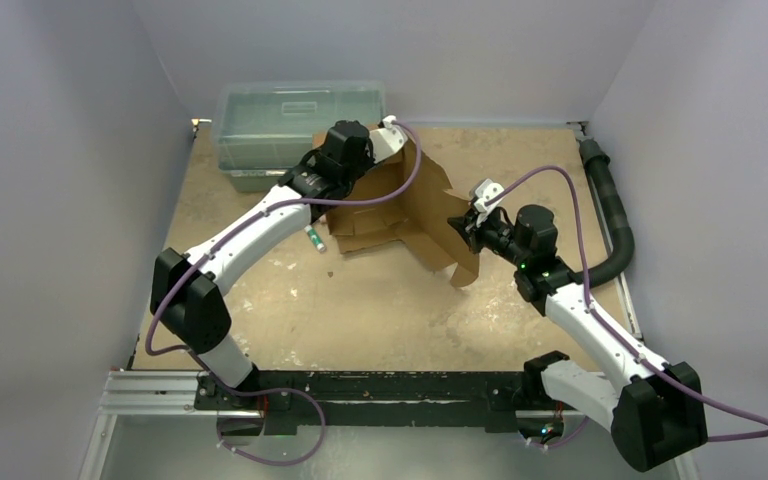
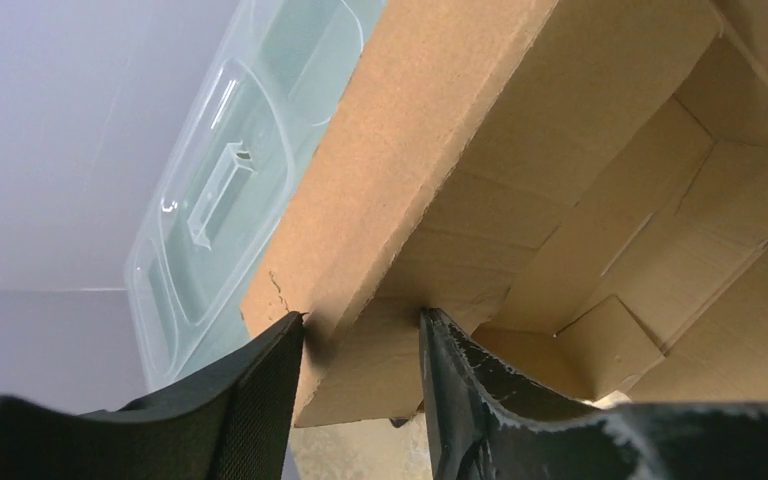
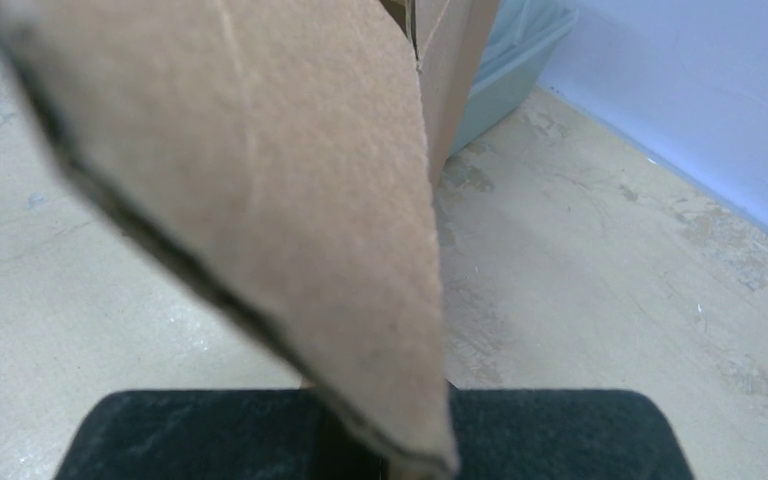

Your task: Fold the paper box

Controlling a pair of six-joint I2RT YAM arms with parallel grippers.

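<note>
The paper box (image 1: 400,205) is a brown cardboard sheet, partly folded, standing mid-table with its flaps raised. My left gripper (image 1: 372,150) is at its far left corner, beside the bin. In the left wrist view the left gripper (image 2: 362,318) straddles a thick folded wall of the box (image 2: 560,200), and both fingers (image 2: 270,380) are closing on the cardboard. My right gripper (image 1: 463,225) holds the box's right flap off the table. In the right wrist view the flap (image 3: 290,180) runs down into the shut right gripper (image 3: 380,440) and hides its tips.
A clear greenish plastic bin (image 1: 280,120) stands at the back left, right behind the box; it shows as the bin (image 2: 220,190) close to the left fingers. A small marker (image 1: 315,238) lies left of the box. A black hose (image 1: 615,215) runs along the right edge.
</note>
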